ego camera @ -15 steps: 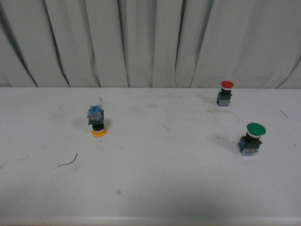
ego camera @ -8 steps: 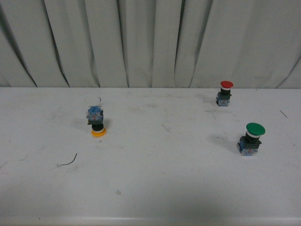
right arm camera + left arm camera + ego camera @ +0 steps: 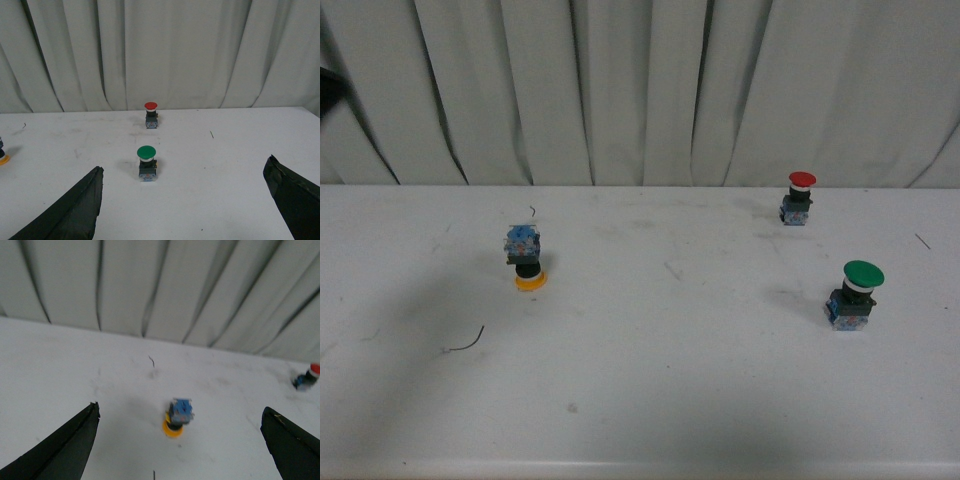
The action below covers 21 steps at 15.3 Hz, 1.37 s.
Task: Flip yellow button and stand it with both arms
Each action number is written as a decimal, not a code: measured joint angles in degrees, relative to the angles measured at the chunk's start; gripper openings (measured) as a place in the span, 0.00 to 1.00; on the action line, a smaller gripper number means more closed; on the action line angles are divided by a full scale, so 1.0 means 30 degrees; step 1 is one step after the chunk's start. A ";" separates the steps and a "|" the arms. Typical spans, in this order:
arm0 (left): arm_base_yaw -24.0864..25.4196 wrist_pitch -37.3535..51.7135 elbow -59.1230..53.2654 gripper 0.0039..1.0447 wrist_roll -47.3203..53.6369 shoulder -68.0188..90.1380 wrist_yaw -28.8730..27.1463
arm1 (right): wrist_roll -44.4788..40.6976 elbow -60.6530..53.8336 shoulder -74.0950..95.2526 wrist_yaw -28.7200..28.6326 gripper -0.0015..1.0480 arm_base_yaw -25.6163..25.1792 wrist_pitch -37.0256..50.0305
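Note:
The yellow button stands upside down at the left of the white table, its yellow cap on the surface and its blue block base on top. In the left wrist view it sits between and beyond my open left gripper, untouched by the black fingers. My right gripper is open and empty over the right side. The yellow cap shows as a sliver at the edge of the right wrist view. A dark bit of an arm shows at the front view's top left edge.
A green-capped button stands upright at the right, also in the right wrist view. A red-capped button stands behind it. A thin dark wire scrap lies front left. A grey curtain closes the back.
A dark arm part has entered the front view's top left edge, and a shadow now falls on the table's left side. The buttons have not moved.

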 joint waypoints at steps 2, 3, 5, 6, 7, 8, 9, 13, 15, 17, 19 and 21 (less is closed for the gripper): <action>-0.0947 -0.2142 0.3767 0.94 -0.0328 0.4524 0.0925 | 0.0000 0.0000 0.0000 0.0000 0.94 0.0000 0.0000; -0.1406 -0.3563 0.6156 0.94 -0.0452 0.6368 0.1042 | 0.0000 0.0000 0.0000 0.0000 0.94 0.0000 0.0000; -0.1887 -0.6441 1.0550 0.94 -0.0656 0.9092 0.1137 | 0.0000 0.0000 0.0000 0.0000 0.94 0.0000 0.0000; -0.2018 -0.7927 1.2495 0.94 -0.0430 1.0324 0.0794 | 0.0000 0.0000 0.0000 0.0000 0.94 0.0000 0.0000; -0.2135 -0.9588 1.4513 0.94 0.0117 1.1679 0.0138 | 0.0000 0.0000 0.0000 0.0000 0.94 0.0000 0.0000; -0.2215 -1.1023 1.6211 0.94 0.0933 1.2896 -0.0692 | 0.0000 0.0000 0.0000 0.0000 0.94 0.0000 0.0000; -0.2237 -1.2160 1.7449 0.94 0.1574 1.3741 -0.1421 | 0.0000 0.0000 0.0000 0.0000 0.94 0.0000 0.0000; -0.2317 -1.5227 1.9737 0.94 0.2222 1.5671 -0.2973 | 0.0000 0.0000 0.0000 0.0000 0.94 0.0000 0.0000; -0.2572 -1.5344 1.9577 0.94 0.2222 1.6058 -0.3198 | 0.0000 0.0000 0.0000 0.0000 0.94 0.0000 0.0000; -0.2987 -1.5074 1.8753 0.94 0.2237 1.6087 -0.2987 | 0.0000 0.0000 0.0000 0.0000 0.94 0.0000 0.0000; -0.3257 -1.5023 1.8236 0.94 0.2353 1.6189 -0.2922 | 0.0000 0.0000 0.0000 0.0000 0.94 0.0000 0.0000; -0.3322 -1.4753 1.8178 0.94 0.2353 1.6480 -0.3009 | 0.0000 0.0000 0.0000 0.0000 0.94 0.0000 0.0000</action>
